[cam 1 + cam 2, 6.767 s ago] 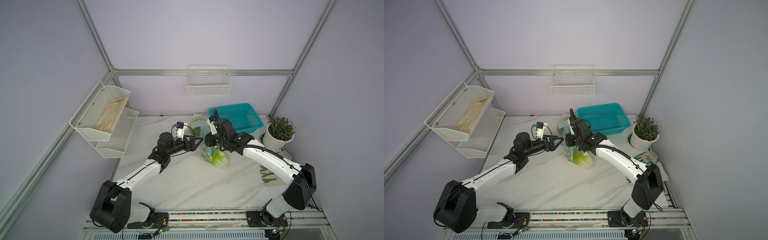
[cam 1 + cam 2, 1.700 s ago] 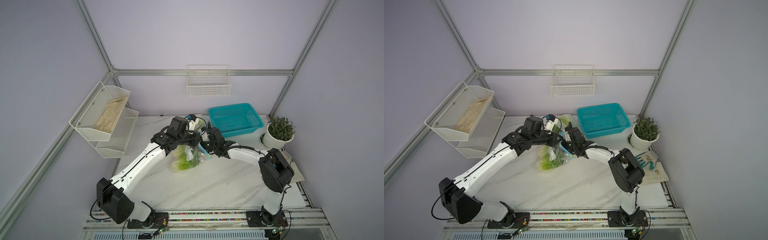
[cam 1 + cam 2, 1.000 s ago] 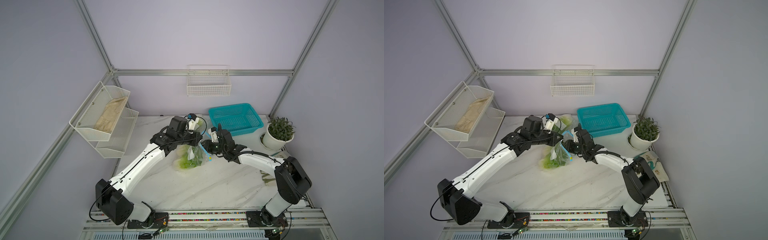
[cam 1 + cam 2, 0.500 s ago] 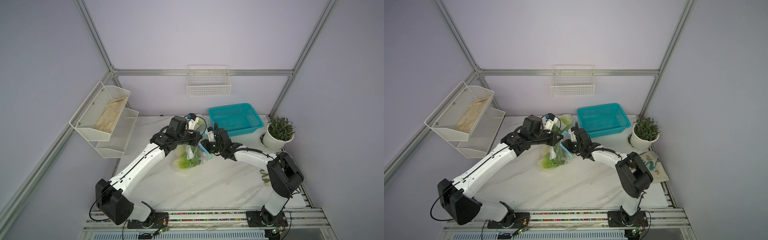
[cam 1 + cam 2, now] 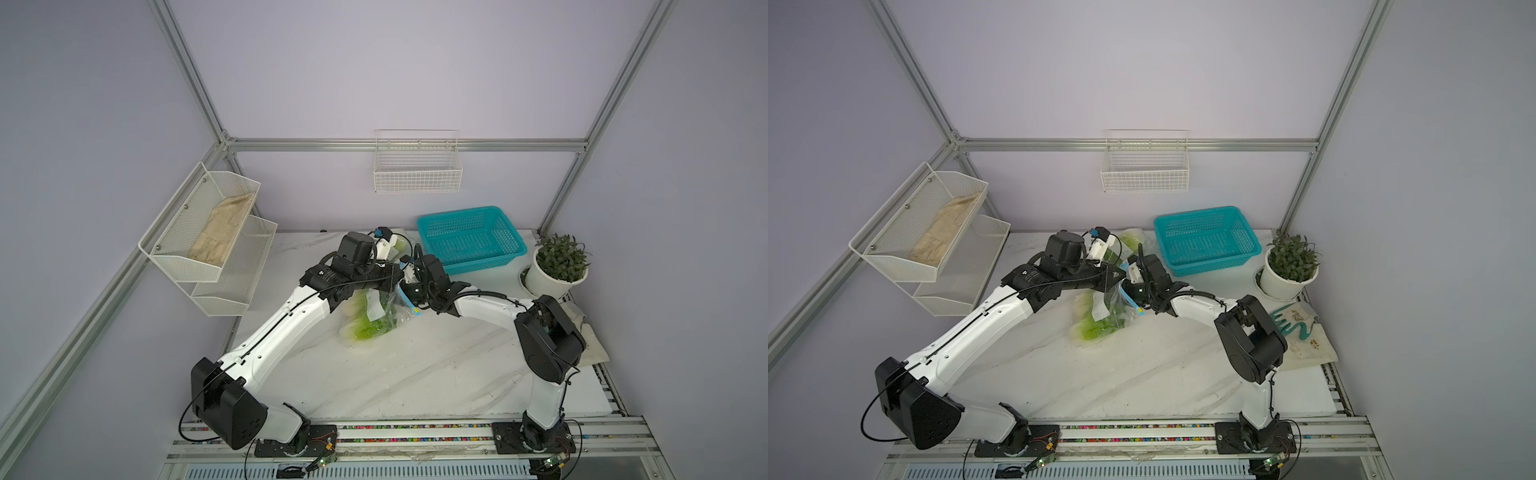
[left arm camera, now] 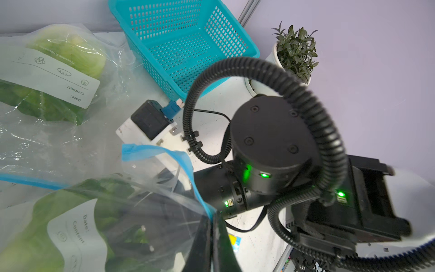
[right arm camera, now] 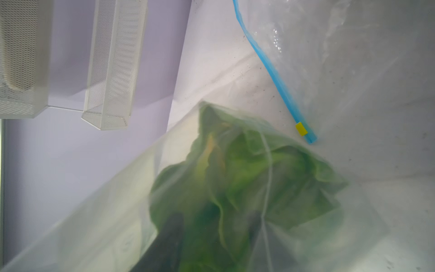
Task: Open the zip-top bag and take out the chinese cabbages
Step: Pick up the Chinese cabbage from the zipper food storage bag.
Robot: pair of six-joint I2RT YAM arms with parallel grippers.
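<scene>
In a top view, the zip-top bag (image 5: 384,309) hangs near the back middle of the bench (image 5: 415,374), with its lower end down at the surface. The cabbages (image 5: 368,328) fill its lower part, showing green leaves and pale bases through the film. The left arm (image 5: 291,320) reaches in from the front left, and the left jaws are clenched on the bag's upper rim. The right arm (image 5: 486,303) comes from the right, and the right jaws sit at the bag's mouth, beside the blue zip strip (image 5: 409,307). Behind the arms stands a teal basket (image 5: 469,237), with a second bag (image 5: 1133,241) of pale greens just beside it. A potted plant (image 5: 559,266) stands at the right, a cloth (image 5: 590,336) lies at the right edge, and a wire shelf (image 5: 208,237) hangs on the left wall.

In the left wrist view, the left jaws are pressed together on the blue zip strip. The zip strip curls away from them, so the mouth gapes. Green leaves and a white label (image 6: 75,233) show through the film. The right arm's wrist sits just beyond the mouth.

The right wrist view is blurred by plastic. Two dark fingers (image 7: 164,240) stand parted, not clenched, with green cabbage leaf in the gap. A yellow tab (image 7: 301,129) marks the zip strip's end.
</scene>
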